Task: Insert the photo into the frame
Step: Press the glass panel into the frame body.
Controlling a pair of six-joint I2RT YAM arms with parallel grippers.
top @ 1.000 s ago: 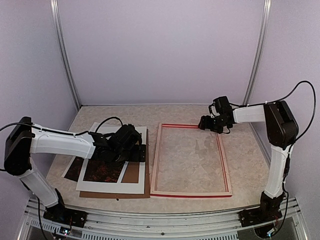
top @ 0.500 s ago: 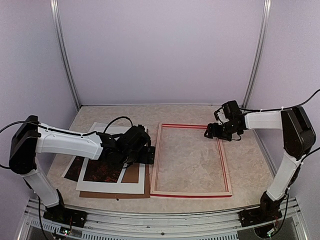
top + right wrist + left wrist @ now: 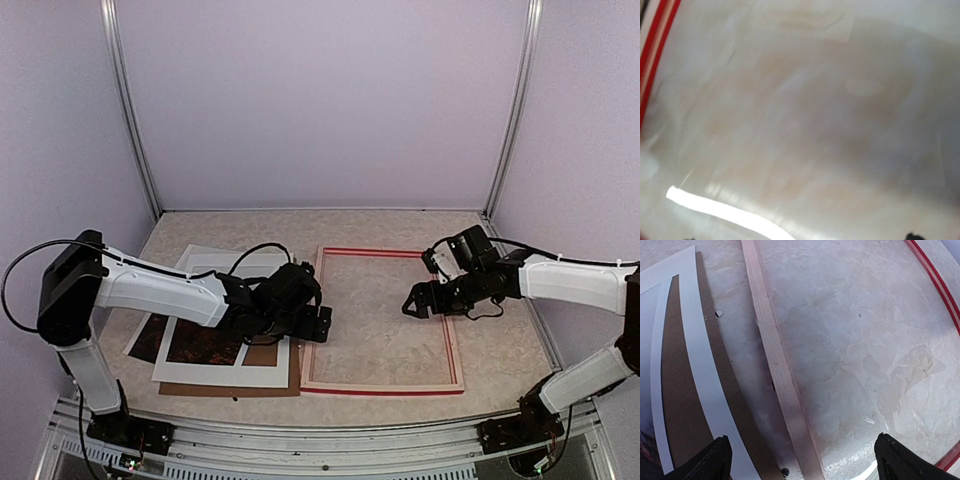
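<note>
The frame [image 3: 380, 387] is pictured unfilled, the photo [image 3: 205, 342] lying at its 9 o'clock beneath a white mat [image 3: 225, 372]; the left gripper [image 3: 318, 326], over the 9 o'clock rail, and right gripper [image 3: 412, 303], at 3 o'clock, are spread wide, nothing held; the frame could be knocked askew by a low pass.

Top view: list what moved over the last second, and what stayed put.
The left claw slid right, off the white mat and over the left rail of the frame. The right claw came from the far right corner toward the arms, over the frame's inside. Both are open and hold nothing. The frame, photo, white mat and brown board lie as before.
</note>
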